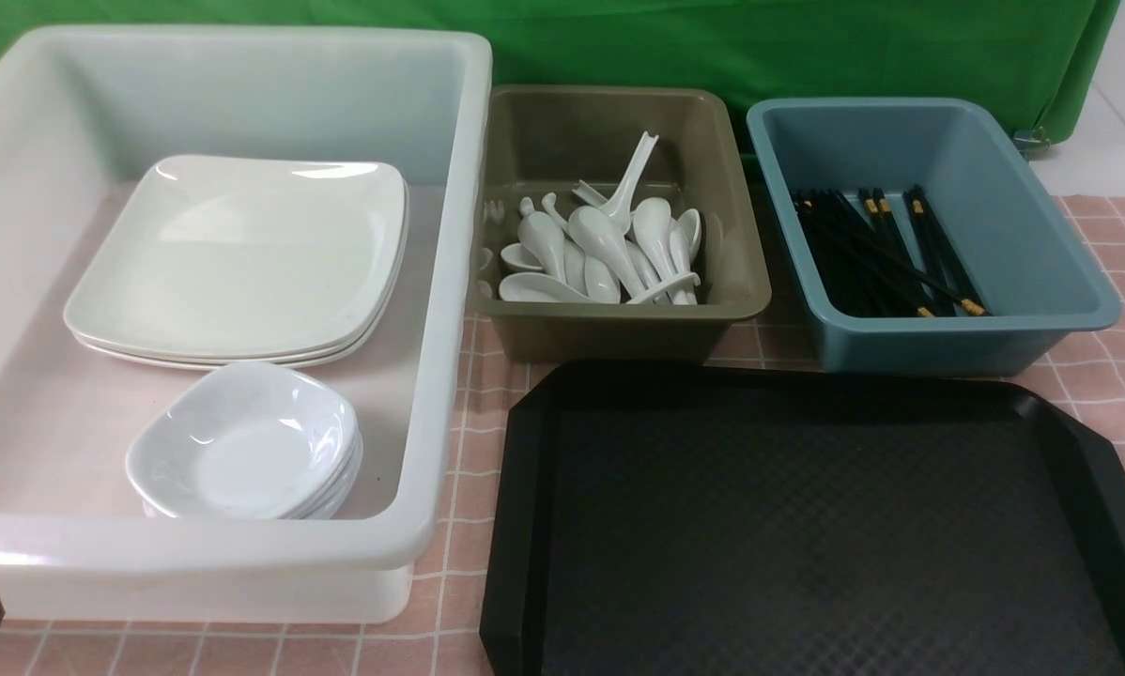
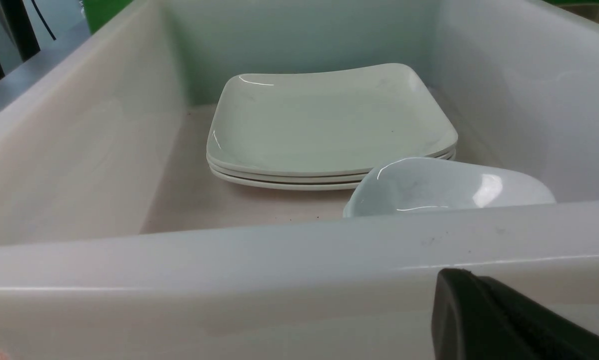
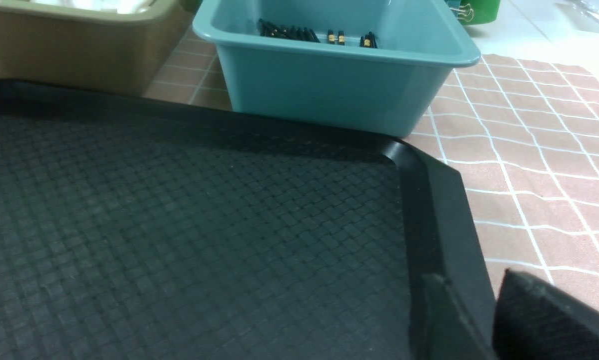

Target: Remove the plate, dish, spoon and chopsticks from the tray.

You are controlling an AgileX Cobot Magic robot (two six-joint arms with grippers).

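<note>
The black tray lies at the front right with nothing on it. Large white plates are stacked inside the white bin, and small white dishes are piled in front of them. Several white spoons lie in the olive bin. Black chopsticks lie in the blue bin. My left gripper is shut and empty, just outside the white bin's near wall. My right gripper is open, its fingers above the table near the tray's right rim.
The white bin fills the left side. The olive bin and the blue bin stand side by side behind the tray. A pink checked cloth covers the table; a green curtain hangs behind.
</note>
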